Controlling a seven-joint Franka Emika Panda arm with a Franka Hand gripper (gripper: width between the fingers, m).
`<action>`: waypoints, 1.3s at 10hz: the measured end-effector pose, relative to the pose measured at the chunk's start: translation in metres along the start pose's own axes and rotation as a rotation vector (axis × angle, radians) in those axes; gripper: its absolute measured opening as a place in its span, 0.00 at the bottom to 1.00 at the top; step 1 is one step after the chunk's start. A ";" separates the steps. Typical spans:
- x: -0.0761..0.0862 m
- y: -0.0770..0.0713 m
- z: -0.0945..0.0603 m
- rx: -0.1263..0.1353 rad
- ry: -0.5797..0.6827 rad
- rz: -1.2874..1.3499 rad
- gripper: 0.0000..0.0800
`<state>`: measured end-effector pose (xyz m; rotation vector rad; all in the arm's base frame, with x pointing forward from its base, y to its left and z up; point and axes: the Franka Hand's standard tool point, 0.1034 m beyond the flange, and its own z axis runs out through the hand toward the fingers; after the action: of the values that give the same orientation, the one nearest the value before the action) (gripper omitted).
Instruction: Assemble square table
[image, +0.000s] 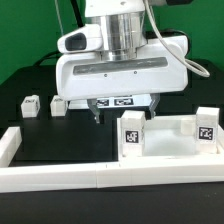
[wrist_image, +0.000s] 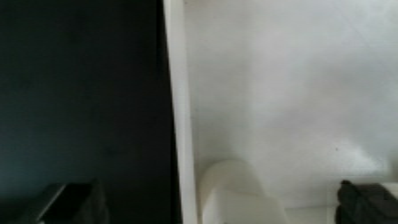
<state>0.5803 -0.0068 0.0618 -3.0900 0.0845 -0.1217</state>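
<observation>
The white square tabletop (image: 172, 140) lies on the black table at the exterior view's right. Two tagged white legs stand upright at its corners, one in front (image: 132, 133) and one at the right (image: 207, 125). Two more small tagged legs (image: 30, 104) (image: 57, 103) lie loose at the left. My gripper (image: 113, 115) hangs over the tabletop's left edge. In the wrist view the gripper (wrist_image: 217, 205) is open and empty, its dark fingertips (wrist_image: 71, 200) straddling the tabletop's raised rim (wrist_image: 178, 110) and a rounded corner socket (wrist_image: 231, 190).
Long white border bars run along the front (image: 100, 176) and the left (image: 10, 146) of the black table. The marker board (image: 122, 101) lies behind the gripper. Cables hang beside the arm at the upper right.
</observation>
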 end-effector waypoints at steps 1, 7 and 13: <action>-0.003 0.003 0.012 -0.009 -0.011 0.002 0.81; -0.016 0.010 0.048 -0.021 -0.035 0.012 0.67; -0.016 0.012 0.048 -0.024 -0.036 0.010 0.07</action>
<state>0.5672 -0.0157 0.0117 -3.1139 0.1005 -0.0656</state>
